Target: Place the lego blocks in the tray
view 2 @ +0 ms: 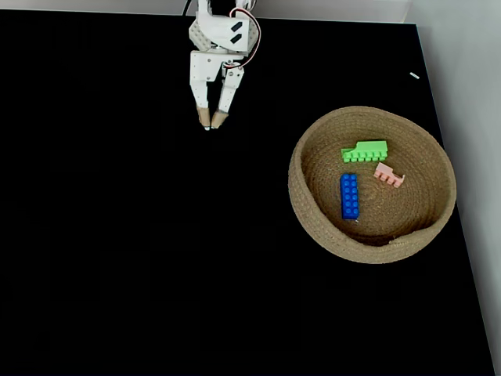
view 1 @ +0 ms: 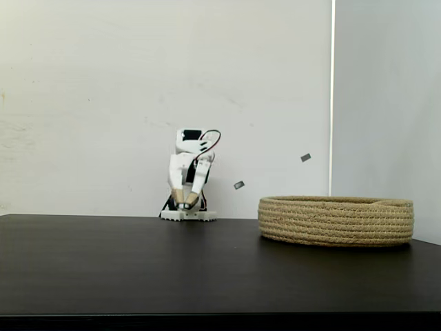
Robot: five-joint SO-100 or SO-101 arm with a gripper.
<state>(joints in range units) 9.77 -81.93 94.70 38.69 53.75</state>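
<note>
Blocks green [view 2: 364,150], blue [view 2: 349,196] and pink [view 2: 388,175] lie inside the tray [view 2: 313,227] near the tabletop's right edge. Gripper [view 2: 213,125] rests at the far edge, jaws closed and empty; nothing seems left to place.

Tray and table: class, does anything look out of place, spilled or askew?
Nothing stands out. The green block, blue block and pink block all lie inside the tray; the tool hangs apart, holding nothing.
</note>
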